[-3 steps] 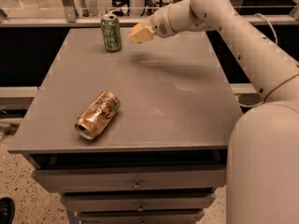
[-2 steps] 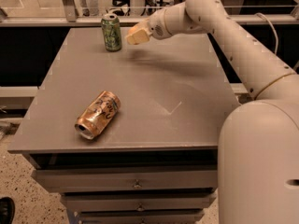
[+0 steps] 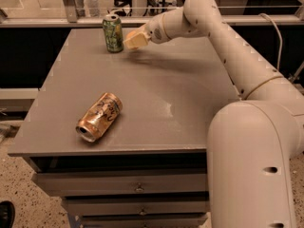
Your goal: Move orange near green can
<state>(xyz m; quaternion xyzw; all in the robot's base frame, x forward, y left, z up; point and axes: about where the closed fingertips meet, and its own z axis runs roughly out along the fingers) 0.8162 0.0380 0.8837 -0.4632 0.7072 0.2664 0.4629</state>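
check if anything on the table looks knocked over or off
The copper can lies on its side near the front edge of the table; no spill shows. The green can stands upright at the back, the gripper close beside it.

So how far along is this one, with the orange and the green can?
Nearly done, it seems: the gripper hangs at the far end of the table, just right of the upright green can. In hand: probably the orange, showing between the gripper's fingers. Left: setting it down by the can and backing off. The copper can lies on its side near the front.
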